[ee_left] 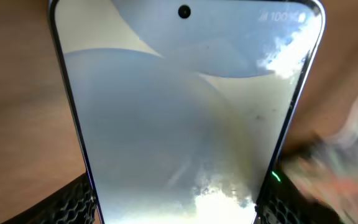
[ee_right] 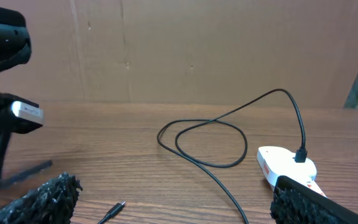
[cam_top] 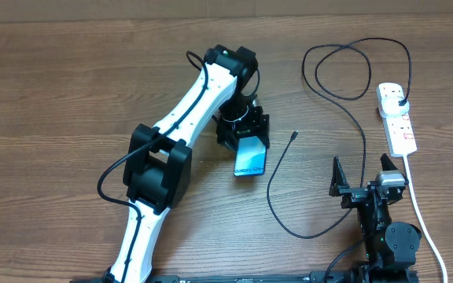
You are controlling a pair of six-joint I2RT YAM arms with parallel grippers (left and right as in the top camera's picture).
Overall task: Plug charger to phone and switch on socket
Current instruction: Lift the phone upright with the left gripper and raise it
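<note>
The phone [cam_top: 250,159] with a light blue screen is tilted, its lower end above the table, and it fills the left wrist view [ee_left: 179,112]. My left gripper [cam_top: 242,132] is shut on its edges [ee_left: 176,208]. The charger's black cable [cam_top: 344,75] loops at the back right, and its plug sits in the white socket [cam_top: 395,118]. The connector tip [cam_top: 293,136] lies loose on the table right of the phone, and it also shows in the right wrist view [ee_right: 114,211]. My right gripper [cam_top: 362,182] is open and empty, near the front right [ee_right: 173,208].
The socket's white cord [cam_top: 423,212] runs along the right side toward the front edge. The cable curves past my right gripper's left side [cam_top: 305,232]. A cardboard wall [ee_right: 197,50] stands behind the table. The socket [ee_right: 284,165] lies ahead and right of the right gripper.
</note>
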